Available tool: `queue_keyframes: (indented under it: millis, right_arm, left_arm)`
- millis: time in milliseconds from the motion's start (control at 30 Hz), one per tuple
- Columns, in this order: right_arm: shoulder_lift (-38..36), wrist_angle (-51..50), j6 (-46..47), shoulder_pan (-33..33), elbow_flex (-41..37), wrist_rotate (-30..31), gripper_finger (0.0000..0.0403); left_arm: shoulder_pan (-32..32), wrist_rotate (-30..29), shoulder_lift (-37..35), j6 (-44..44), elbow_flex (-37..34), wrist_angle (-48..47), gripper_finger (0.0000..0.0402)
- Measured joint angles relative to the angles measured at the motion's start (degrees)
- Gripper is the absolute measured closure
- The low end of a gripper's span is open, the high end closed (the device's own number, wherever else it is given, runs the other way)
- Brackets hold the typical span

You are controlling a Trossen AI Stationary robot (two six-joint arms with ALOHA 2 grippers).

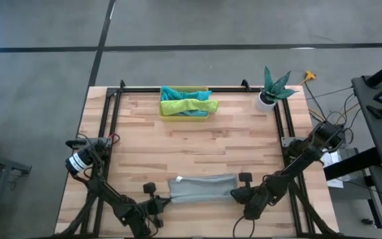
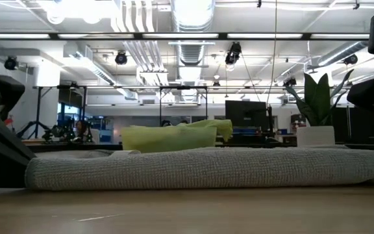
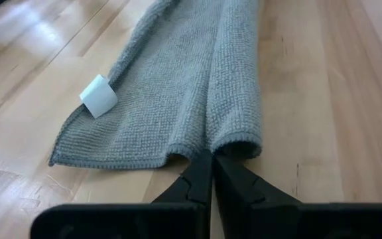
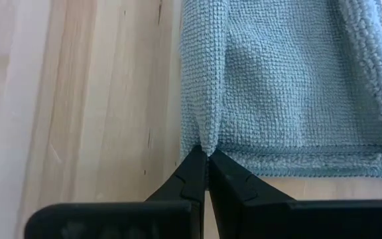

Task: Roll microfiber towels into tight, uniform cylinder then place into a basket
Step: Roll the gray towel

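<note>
The left tool (image 3: 212, 174) is pinched shut on the near folded edge of the grey towel (image 1: 202, 188), and the right tool (image 4: 207, 171) is likewise clamped on that fold at the opposite end, probably so the roll starts evenly. The towel stretches between them on the table (image 1: 197, 149). Well beyond both, the basket (image 1: 166, 113) holds the other towels (image 1: 188, 103).

Two dark jointed arms, left arm (image 1: 88, 162) white-banded, black tapered fingers (image 3: 194, 182)
</note>
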Motion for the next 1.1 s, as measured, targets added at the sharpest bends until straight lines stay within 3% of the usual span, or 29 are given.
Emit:
queue_keyframes:
  millis: [300, 600, 800, 933, 1100]
  right_arm:
    - [0.1, -0.3, -0.5, 0.0, 0.0, 0.0, 0.0385]
    - [0.0, -1.3, -0.9, 0.4, 0.5, 0.6, 0.0294]
    - [-2.4, -12.6, -0.9, 0.9, 5.1, -1.0, 0.0231]
    - [-4.3, -20.3, 1.2, 0.9, 9.2, -0.4, 0.0211]
    - [-4.6, -20.7, 1.0, 1.0, 11.9, 0.2, 0.0207]
  left_arm:
    - [-0.2, 0.9, -0.4, 1.6, 0.2, -0.1, 0.0401]
    - [-0.2, 1.1, -0.4, 1.6, 0.2, -0.1, 0.0401]
    - [-0.2, 1.2, -0.5, 1.6, 0.2, -0.1, 0.0401]
    - [-0.2, 1.2, -0.5, 1.5, 0.2, -0.1, 0.0401]
    - [-0.2, 1.2, -0.5, 1.5, 0.2, 0.0, 0.0401]
